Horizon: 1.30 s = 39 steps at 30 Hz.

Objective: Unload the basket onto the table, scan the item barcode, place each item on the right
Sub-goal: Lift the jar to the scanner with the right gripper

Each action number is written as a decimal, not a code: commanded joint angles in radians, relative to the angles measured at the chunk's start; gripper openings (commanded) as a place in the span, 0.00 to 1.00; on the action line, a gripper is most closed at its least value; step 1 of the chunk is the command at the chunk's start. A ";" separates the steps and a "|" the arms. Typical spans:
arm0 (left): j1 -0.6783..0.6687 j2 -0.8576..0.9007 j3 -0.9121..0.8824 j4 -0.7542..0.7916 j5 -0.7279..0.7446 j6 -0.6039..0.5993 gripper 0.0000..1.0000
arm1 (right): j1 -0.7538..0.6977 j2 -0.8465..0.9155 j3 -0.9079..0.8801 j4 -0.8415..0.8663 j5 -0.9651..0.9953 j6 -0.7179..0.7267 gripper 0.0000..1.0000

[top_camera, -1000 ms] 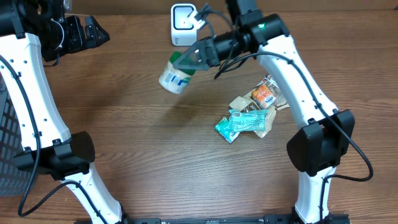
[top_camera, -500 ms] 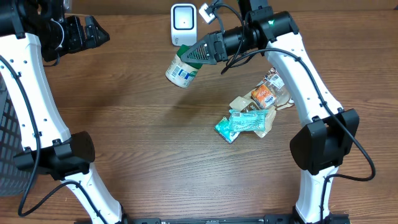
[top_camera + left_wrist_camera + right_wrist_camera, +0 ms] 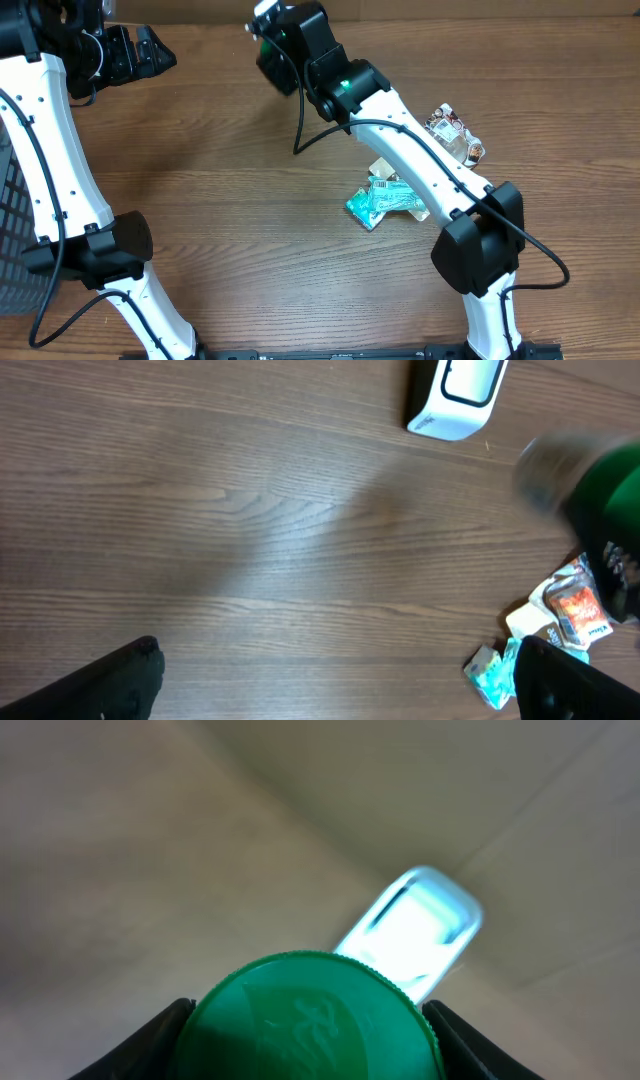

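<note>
Bottle (image 3: 310, 1020) has swung from beside scanner (image 3: 410, 930) to facing it.

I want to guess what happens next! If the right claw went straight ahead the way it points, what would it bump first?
Probably the white barcode scanner, glowing straight ahead beyond the green-capped bottle that the right claw grips. How far off it is, I can't tell.

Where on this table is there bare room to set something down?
Bare tabletop between the left arm and the snack packets, and along the front edge. Crowded at the back, where the right gripper holds the green-capped bottle by the scanner.
</note>
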 commanded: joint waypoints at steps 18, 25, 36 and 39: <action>-0.001 0.000 0.000 0.000 0.001 0.003 1.00 | -0.077 0.346 0.002 0.740 0.230 -0.691 0.51; -0.001 0.000 0.000 0.000 0.001 0.003 1.00 | -0.071 0.356 0.002 0.739 0.187 -0.764 0.52; -0.001 0.000 0.000 0.000 0.001 0.003 1.00 | -0.041 0.348 0.002 0.733 0.160 -0.781 0.51; -0.001 0.000 0.000 0.000 0.001 0.003 1.00 | -0.030 0.307 0.002 0.719 0.169 -0.693 0.52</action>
